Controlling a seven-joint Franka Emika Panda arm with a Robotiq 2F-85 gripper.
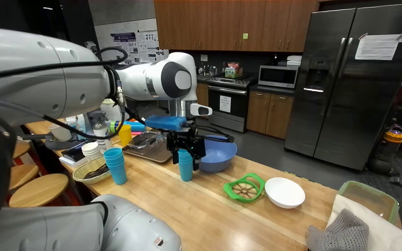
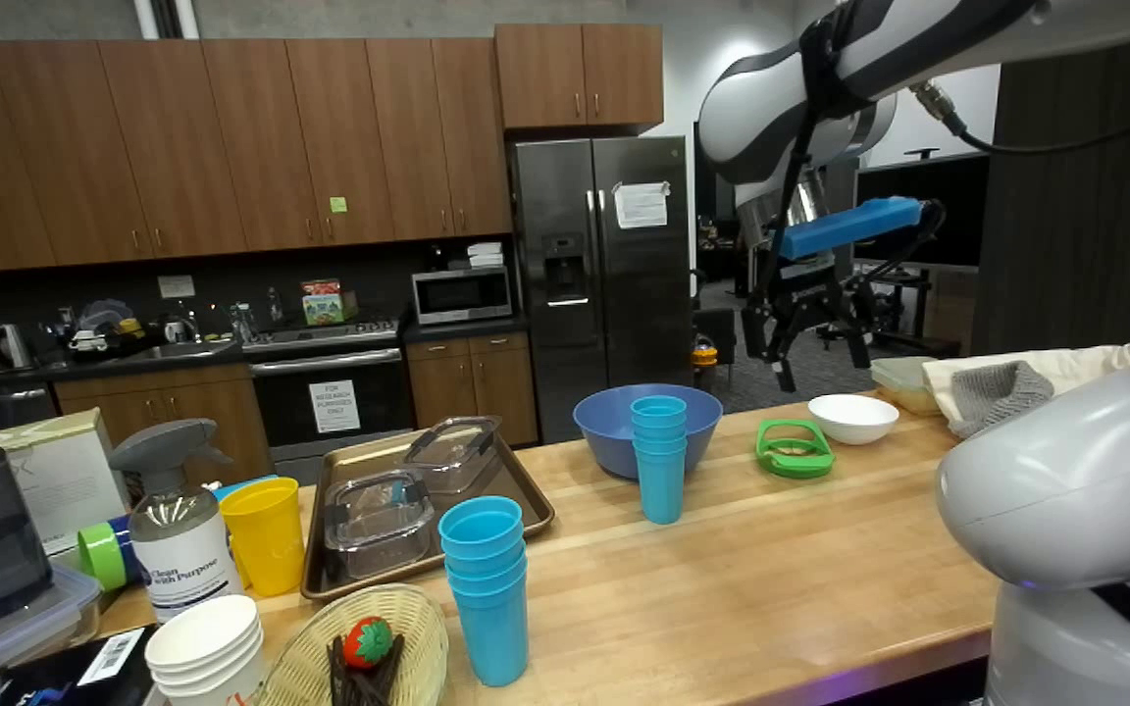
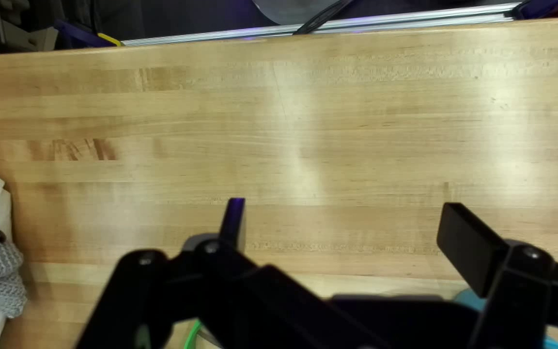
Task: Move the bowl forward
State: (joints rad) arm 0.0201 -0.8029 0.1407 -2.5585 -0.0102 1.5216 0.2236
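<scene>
The large blue bowl (image 1: 218, 157) stands upright near the table edge on the kitchen side. It also shows in an exterior view (image 2: 604, 429), partly hidden behind a stack of light blue cups (image 2: 661, 480). My gripper (image 1: 186, 165) hangs in the air above the table and touches nothing. It also shows in an exterior view (image 2: 823, 368), right of the bowl. In the wrist view the fingers (image 3: 344, 206) are wide apart with only bare wood below and between them. The bowl is not recognisable in the wrist view; a bluish patch there is mostly hidden by a finger.
A green slicer (image 1: 244, 188) and a white dish (image 1: 284, 192) lie on the table beside the bowl. More blue cups (image 2: 487, 598), a brown tray (image 2: 526, 500), a basket (image 2: 428, 628) and a yellow cup (image 2: 266, 539) stand farther along. A grey cloth (image 1: 344, 232) lies at the other end.
</scene>
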